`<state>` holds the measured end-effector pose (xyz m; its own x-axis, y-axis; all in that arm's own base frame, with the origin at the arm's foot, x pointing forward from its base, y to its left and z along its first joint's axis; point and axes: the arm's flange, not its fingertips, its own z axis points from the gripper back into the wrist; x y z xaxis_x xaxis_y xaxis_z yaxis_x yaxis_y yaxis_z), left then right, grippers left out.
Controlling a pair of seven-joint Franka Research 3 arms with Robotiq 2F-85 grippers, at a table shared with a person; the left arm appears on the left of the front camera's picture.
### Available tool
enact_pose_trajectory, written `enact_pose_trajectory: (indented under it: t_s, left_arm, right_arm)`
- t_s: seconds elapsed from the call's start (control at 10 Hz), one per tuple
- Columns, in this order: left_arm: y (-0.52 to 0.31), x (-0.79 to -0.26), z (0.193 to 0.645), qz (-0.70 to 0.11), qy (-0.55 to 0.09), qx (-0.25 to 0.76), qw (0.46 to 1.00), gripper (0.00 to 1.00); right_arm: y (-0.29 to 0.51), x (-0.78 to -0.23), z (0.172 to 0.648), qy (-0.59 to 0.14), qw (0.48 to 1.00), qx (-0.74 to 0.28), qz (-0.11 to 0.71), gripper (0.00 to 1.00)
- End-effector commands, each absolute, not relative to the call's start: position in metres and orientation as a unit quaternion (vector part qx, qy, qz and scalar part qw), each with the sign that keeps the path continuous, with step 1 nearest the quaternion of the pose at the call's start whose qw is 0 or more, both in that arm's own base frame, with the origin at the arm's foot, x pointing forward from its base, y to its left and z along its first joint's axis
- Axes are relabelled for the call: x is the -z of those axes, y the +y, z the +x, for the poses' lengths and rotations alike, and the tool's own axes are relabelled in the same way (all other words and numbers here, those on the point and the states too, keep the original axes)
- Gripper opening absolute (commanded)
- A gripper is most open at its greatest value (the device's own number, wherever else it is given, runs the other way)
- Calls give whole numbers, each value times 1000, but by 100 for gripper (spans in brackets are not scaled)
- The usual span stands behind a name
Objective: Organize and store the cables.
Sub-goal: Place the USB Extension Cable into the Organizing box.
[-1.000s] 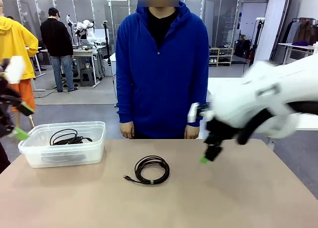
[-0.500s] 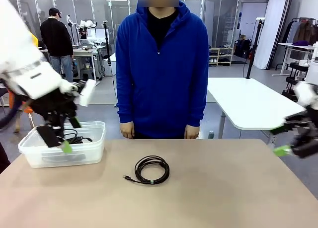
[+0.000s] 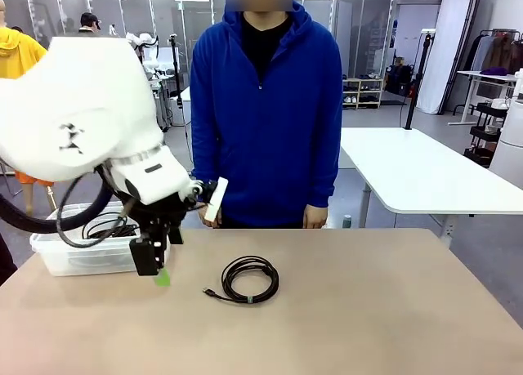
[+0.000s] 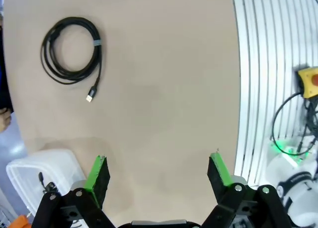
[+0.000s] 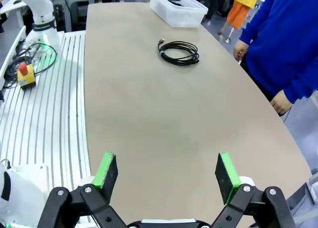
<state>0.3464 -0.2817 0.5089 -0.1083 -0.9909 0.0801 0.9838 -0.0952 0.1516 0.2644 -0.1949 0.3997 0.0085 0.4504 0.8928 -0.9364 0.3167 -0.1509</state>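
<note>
Looking across the table (image 3: 392, 310) from the front, we see our left claw (image 3: 152, 265) hanging between the clear bin (image 3: 61, 256) and the coiled cable (image 3: 248, 279) lying loose near the middle. Its green tips point down well above the surface, and from this angle we cannot tell how wide it stands. Another coil (image 3: 105, 226) already sits inside the bin. A person (image 3: 265, 105) in a blue hoodie stands at the far edge, hands down by the table rim.

From our left wrist, the claw (image 4: 158, 174) stands wide open with nothing between its pads. The loose cable (image 4: 72, 50) lies well ahead of it, a small metal plug (image 4: 90, 96) trailing off the loop, and a corner of the bin (image 4: 35, 173) shows beside one finger.

From our right wrist, that claw (image 5: 166, 177) is also wide open and empty, hovering over bare table at the other end. The cable (image 5: 179, 52) lies far off, with the bin (image 5: 178, 9) beyond it.

We judge the risks ahead to be these: a thin, flat loop gives the pads little to bite, so closing on one strand may let the coil unwind or drag; coming down too hard may jam the tips against the table; and swinging back toward the bin may clip its near wall.
</note>
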Motion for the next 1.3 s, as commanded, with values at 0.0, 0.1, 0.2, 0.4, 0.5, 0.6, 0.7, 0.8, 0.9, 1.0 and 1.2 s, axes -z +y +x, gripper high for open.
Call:
enact_pose_trajectory:
  t_s: [0.0,0.1,0.2,0.4,0.5,0.6,0.7,0.8,0.9,1.0,1.2]
  left_arm:
    - [-287,-504,354,31,-80,738,669,100]
    - [-281,-507,355,9,-89,745,662,100]
    - [-285,-499,350,20,-76,741,667,100]
    - [-285,-499,350,20,-76,741,667,100]
    - [-285,-499,350,20,-76,741,667,100]
    - [-285,-499,350,20,-76,741,667,100]
    - [-284,-497,353,18,-75,741,667,100]
    - [-274,-486,344,3,-83,735,673,100]
    - [-286,-471,354,-23,-79,729,680,100]
    - [-308,-454,372,-28,-82,731,677,100]
    - [-337,-428,393,-15,-85,719,689,100]
  right_arm:
    - [-207,-375,276,-498,639,-513,284,100]
    - [-209,-368,275,-513,633,-509,276,100]
    - [-200,-381,263,-483,654,-516,270,100]
    - [-200,-381,263,-483,654,-516,270,100]
    - [-200,-381,263,-483,654,-516,270,100]
    - [-200,-381,263,-483,654,-516,270,100]
    - [-200,-381,263,-483,654,-516,270,100]
    - [-200,-381,263,-483,654,-516,270,100]
    - [-200,-381,263,-483,654,-516,270,100]
    - [-200,-381,263,-483,654,-516,270,100]
    - [-200,-381,263,-483,654,-516,270,100]
